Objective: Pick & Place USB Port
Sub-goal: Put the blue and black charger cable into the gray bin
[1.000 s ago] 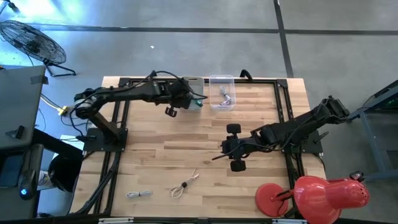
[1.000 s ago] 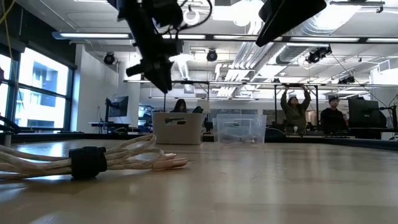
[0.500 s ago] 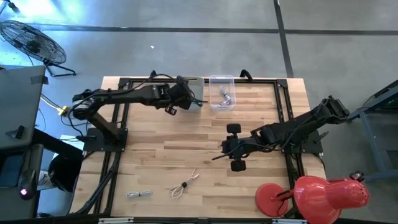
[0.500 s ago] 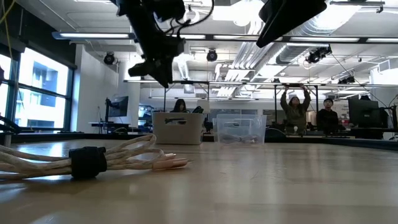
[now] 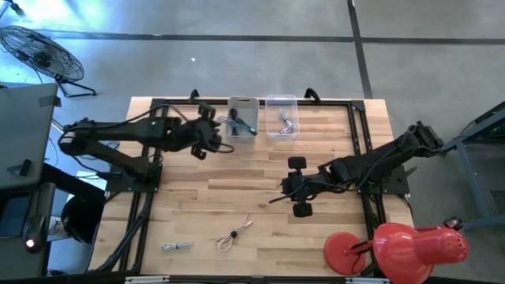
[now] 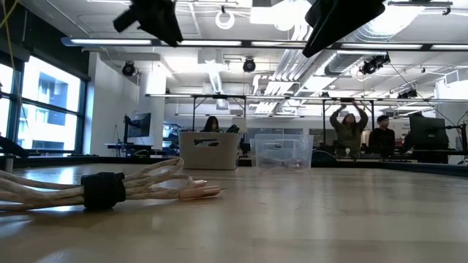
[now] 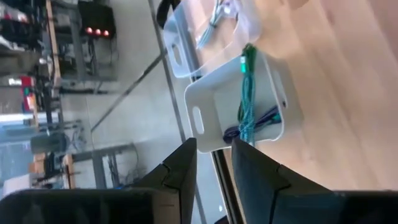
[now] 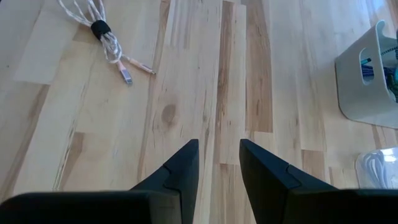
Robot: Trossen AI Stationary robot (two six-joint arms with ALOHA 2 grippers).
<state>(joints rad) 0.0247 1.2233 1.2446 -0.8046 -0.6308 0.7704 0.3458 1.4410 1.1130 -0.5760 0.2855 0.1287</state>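
Note:
A beige bundled USB cable (image 5: 233, 233) lies flat on the table near its near edge; it also shows close up in the low view (image 6: 102, 190) and in the right wrist view (image 8: 102, 34). A white bin (image 5: 242, 118) at the far edge holds green and blue cables (image 7: 249, 93). Beside it, a clear bin (image 5: 282, 117) holds a pale cable. My left gripper (image 5: 219, 140) hovers left of the white bin, empty, with a narrow gap between its fingers (image 7: 213, 143). My right gripper (image 5: 282, 189) waits over the table's middle, also narrowly open and empty (image 8: 219, 144).
A second, grey-white cable bundle (image 5: 177, 246) lies near the table's near left corner. A red desk lamp (image 5: 402, 244) stands at the near right corner. Black frame rails (image 5: 150, 181) run along the table's sides. People stand in the room beyond the table (image 6: 349, 128).
My left gripper has drawn back from above the white bin toward the table's left edge and risen, as the low view shows. The cables stay in the white bin. My right arm has kept still.

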